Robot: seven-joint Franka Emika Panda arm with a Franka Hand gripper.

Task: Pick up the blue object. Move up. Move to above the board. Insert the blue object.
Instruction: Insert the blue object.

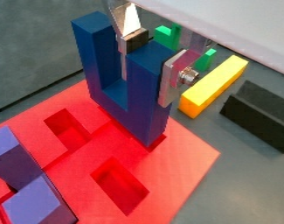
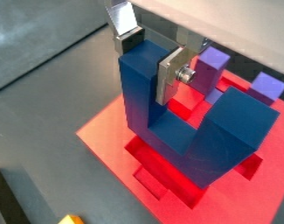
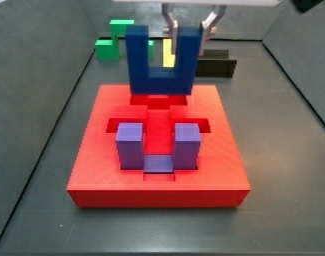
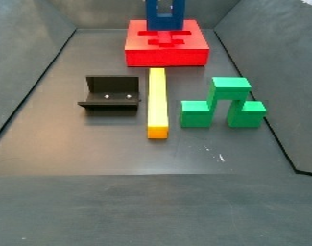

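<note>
No legible text, label, brand, number or sign is showing in any view. The gripper (image 1: 148, 54), positioned above the board (image 3: 98, 170) and closed on one prong of the blue object (image 3: 141, 62), is displaying no markings either.

Claw (image 1: 150, 54), flat silver fingers (image 1: 176, 77), dark pads

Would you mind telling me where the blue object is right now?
The blue object is held upright just above the board's far end in a side view, prongs up, one prong clamped by the tool, behind the purple block.
</note>
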